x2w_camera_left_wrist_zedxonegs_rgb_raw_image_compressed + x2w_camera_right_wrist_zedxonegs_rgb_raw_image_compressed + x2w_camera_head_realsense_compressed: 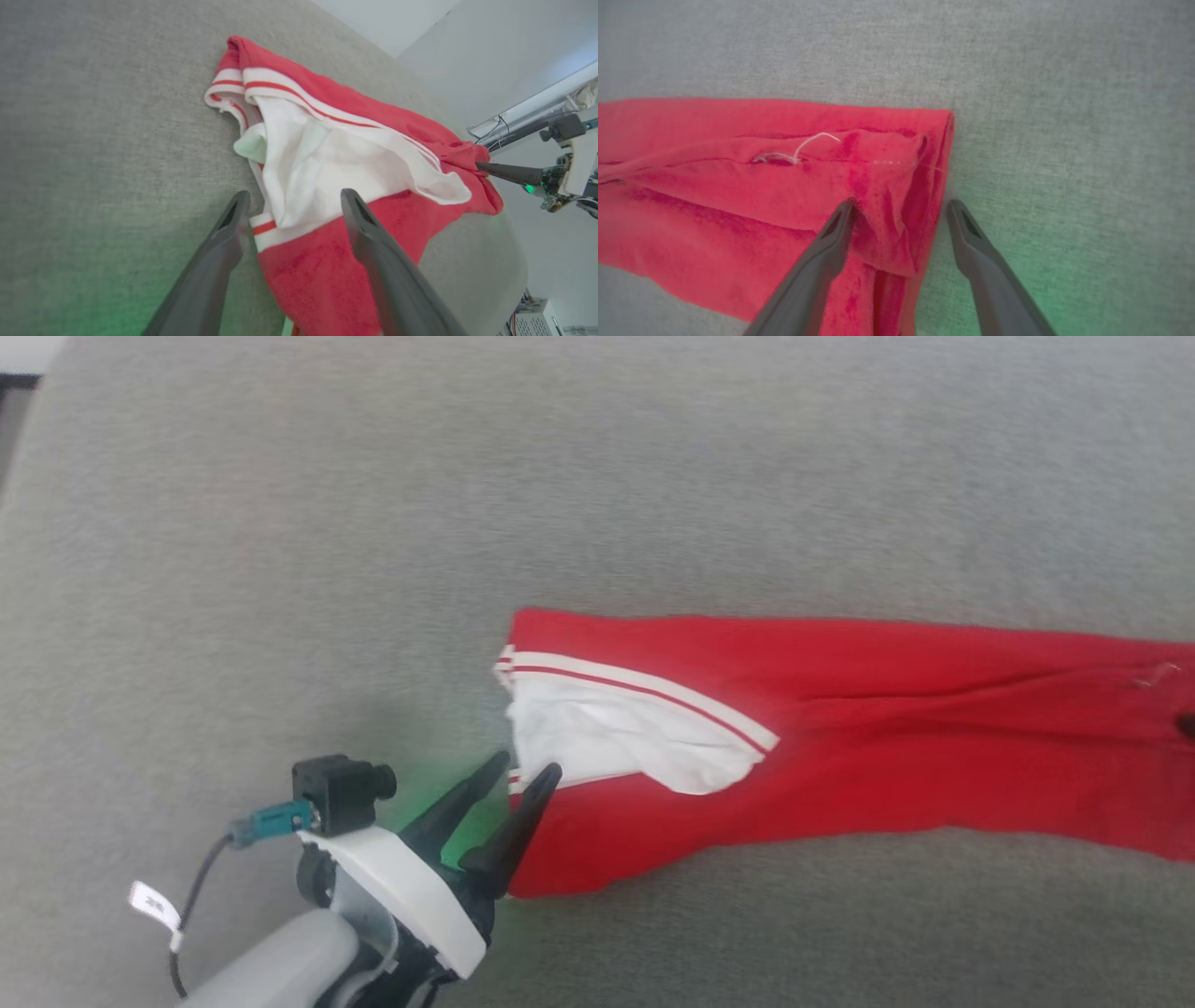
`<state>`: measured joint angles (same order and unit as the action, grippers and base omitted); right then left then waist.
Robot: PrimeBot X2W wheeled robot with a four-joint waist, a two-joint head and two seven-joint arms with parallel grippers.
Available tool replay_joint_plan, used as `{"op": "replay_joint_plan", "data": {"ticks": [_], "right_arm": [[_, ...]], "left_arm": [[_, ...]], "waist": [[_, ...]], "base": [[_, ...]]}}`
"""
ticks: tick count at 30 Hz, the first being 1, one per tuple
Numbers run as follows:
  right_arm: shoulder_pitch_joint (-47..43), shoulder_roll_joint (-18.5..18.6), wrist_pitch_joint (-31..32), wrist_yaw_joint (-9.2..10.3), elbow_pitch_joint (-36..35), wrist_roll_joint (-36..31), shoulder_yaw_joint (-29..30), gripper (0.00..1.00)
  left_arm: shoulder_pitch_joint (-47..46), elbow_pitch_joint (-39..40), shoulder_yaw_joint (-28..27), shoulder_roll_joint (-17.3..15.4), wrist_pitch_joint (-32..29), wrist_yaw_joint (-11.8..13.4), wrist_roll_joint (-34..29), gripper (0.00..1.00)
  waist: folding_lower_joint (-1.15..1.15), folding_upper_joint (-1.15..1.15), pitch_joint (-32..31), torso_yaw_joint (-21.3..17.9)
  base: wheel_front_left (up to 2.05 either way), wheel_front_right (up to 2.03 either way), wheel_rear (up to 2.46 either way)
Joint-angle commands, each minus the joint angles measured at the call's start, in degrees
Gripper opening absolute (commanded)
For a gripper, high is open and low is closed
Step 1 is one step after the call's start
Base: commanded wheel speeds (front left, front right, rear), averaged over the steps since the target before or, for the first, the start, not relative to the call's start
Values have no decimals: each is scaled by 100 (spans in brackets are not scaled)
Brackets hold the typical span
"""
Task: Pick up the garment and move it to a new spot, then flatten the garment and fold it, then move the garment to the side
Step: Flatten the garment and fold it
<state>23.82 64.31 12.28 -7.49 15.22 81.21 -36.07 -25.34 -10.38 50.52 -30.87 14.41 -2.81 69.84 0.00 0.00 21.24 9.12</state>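
The garment (840, 747) lies flat on the gray desk (280, 523) as a long, narrow red band, apparently already folded lengthways. Its long axis runs left to right across the head view and passes the right edge of that picture. At the left end a white sleeve (607, 737) with striped trim is tucked on top. Near the right end a loose white thread (812, 142) curls off a seam.

The 2 grippers stand at opposite ends of that axis. The left gripper (528, 763) points at the left end, its jaws spread and holding nothing. In its wrist view 1 finger is over bare desk and the other over red cloth, with the striped hem between them. The right gripper (901, 204) is at the right end, also spread and empty. 1 finger is over the cloth and 1 over the desk, straddling the end fold.

Judging by this layout, the next move depends on the end-to-end line. Each arm is nearest its own end, so either could close on its corner. They could then bring 1 end over the other or carry the band sideways. The thin fabric will probably sag and shift if it is lifted from only 1 end.
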Motion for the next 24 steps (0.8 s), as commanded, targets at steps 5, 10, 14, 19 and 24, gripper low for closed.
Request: {"op": "replay_joint_plan", "data": {"ticks": [5, 10, 14, 19, 24], "right_arm": [[-320, 100, 243, 0, 264, 433, 104, 100], [-479, 159, 594, 0, 437, 574, 21, 100], [-576, 50, 864, 0, 515, 569, -130, 100], [-680, -5, 1069, 0, 602, 572, -218, 100], [-724, -116, 1198, 4, 779, 581, -250, 100]], "left_arm": [[282, -397, -536, 447, 85, -40, -330, 100], [667, -549, -1627, 985, 78, 40, -1407, 100], [973, -536, -2388, 1404, 79, 96, -2549, 100], [1238, -420, -3065, 1766, 80, 127, -3652, 100], [1487, -206, -3674, 2145, 81, 179, -4895, 100]], "waist": [[0, 0, -139, 478], [0, 0, -200, 624], [0, 0, -280, 668], [0, 0, -344, 683], [0, 0, -390, 682]], "base": [[0, 0, 0], [0, 0, 0], [0, 0, 0], [0, 0, 0], [0, 0, 0]]}}
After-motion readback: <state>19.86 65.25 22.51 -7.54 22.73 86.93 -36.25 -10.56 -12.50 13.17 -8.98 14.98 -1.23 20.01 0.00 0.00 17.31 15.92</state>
